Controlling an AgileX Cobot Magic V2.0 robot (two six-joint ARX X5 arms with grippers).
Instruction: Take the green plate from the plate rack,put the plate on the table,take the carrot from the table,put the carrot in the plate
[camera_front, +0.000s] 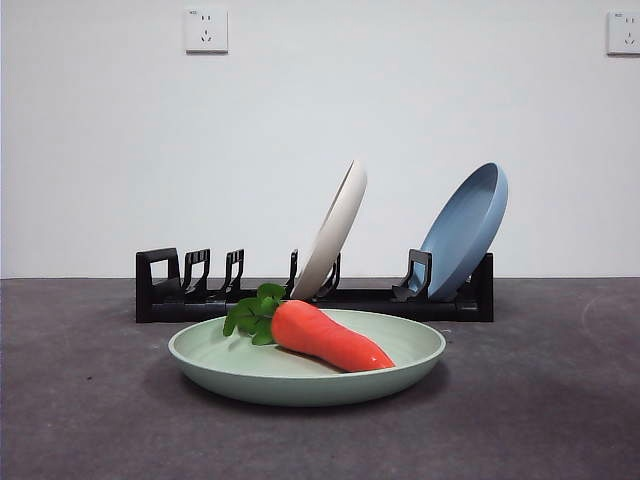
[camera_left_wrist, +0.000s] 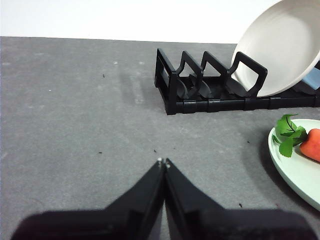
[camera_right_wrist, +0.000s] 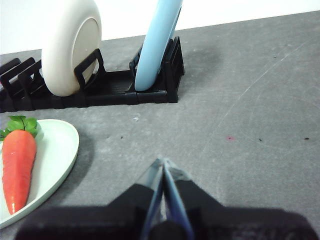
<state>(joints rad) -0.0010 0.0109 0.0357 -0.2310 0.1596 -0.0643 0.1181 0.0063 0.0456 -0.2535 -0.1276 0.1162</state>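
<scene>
Two plates are seen standing in the plate rack (camera_front: 310, 298) in the front view, a cream-white plate (camera_front: 335, 235) and a blue plate (camera_front: 468, 228), while the green plate (camera_front: 306, 362) is laid flat on the table (camera_front: 90, 420) just in front of the rack, with the carrot (camera_front: 325, 335) lying inside it; no arm is shown here. From the left wrist view, the left gripper (camera_left_wrist: 164, 163) is held over bare table well apart from the rack, jaws pressed together and empty. From the right wrist view, the right gripper (camera_right_wrist: 163, 164) is likewise held with jaws pressed together on nothing, beyond the rack's blue-plate end. Both placements are judged complete. The carrot is judged light, stiff and slippery, best pinched across its thick middle.
</scene>
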